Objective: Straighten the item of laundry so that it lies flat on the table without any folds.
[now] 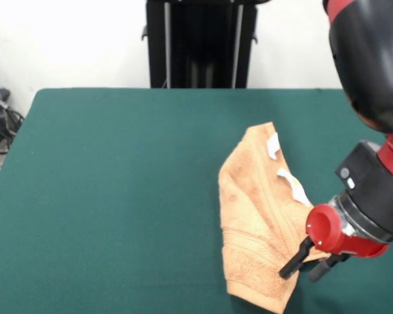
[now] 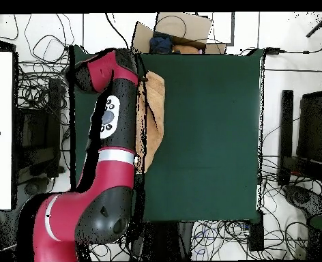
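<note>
Peach-orange terry towel (image 1: 259,219) lying folded and rumpled on the green table (image 1: 118,196), right of centre in the front view, white tags (image 1: 283,163) showing along its right edge. Gripper (image 1: 308,260) low at the towel's lower right edge, two black fingers (image 1: 295,258) slightly parted, touching cloth; grip unclear. Red-and-black arm (image 1: 367,131) slanting down from upper right.

Front view. A peach-orange terry towel (image 1: 259,222) lies folded over itself on the dark green table (image 1: 118,196), toward the right and near edge, with two white tags (image 1: 285,167) along its right side. The red-and-black arm enters from the upper right; its claw (image 1: 308,261), black fingers (image 1: 295,260) slightly parted, meets the towel's lower right edge
</note>
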`<state>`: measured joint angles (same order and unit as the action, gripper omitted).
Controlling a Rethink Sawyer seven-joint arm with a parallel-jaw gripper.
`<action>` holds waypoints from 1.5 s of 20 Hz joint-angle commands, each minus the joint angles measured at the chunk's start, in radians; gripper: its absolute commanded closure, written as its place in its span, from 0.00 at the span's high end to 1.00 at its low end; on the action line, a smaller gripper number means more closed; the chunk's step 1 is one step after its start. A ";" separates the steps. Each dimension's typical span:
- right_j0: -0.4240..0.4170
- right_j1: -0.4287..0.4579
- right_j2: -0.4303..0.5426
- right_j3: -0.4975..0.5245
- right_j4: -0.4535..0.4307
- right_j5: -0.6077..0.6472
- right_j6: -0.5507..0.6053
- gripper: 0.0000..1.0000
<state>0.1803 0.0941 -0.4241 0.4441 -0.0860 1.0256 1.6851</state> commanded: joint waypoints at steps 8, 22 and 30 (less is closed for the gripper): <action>-0.004 0.034 0.028 0.045 0.015 0.061 0.260 1.00; -0.018 0.113 -0.015 -0.068 0.000 0.093 0.284 1.00; -0.022 0.150 -0.062 -0.143 -0.005 0.144 0.283 1.00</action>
<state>0.1804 0.2144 -0.4608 0.2926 -0.0865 1.0629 1.6851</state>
